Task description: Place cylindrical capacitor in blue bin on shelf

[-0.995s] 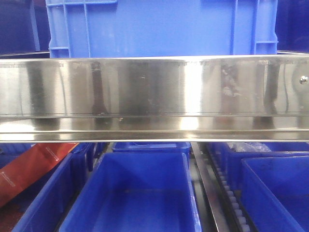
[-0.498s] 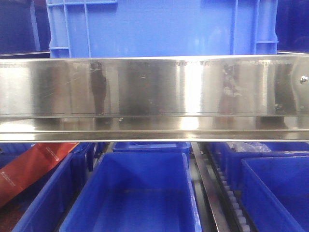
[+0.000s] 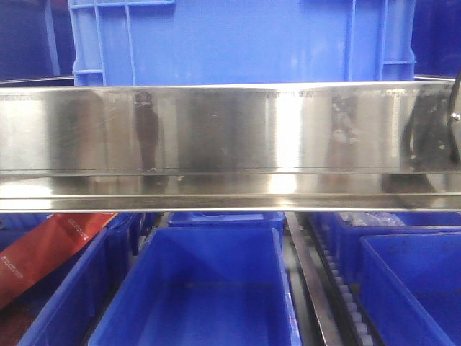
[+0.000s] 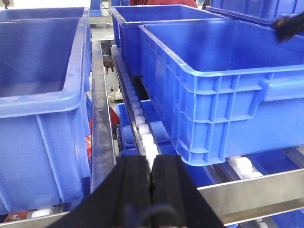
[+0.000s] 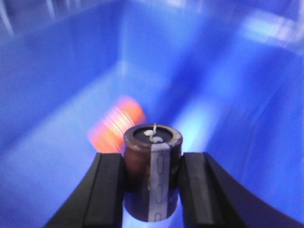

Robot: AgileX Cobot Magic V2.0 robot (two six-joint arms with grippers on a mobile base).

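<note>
Since the earlier front view, a dark shape has come in at the right edge of the frame, in front of the shelf and its reflective front rail. At the bottom centre of the right wrist view the right gripper is clamped on the cylindrical capacitor, upright between the two black fingers over the blurred interior of a blue bin, with a blurred orange object just behind it. At the bottom of the left wrist view the left gripper has its fingers pressed together with nothing between them, facing a blue crate on the right and another blue bin on the left.
</note>
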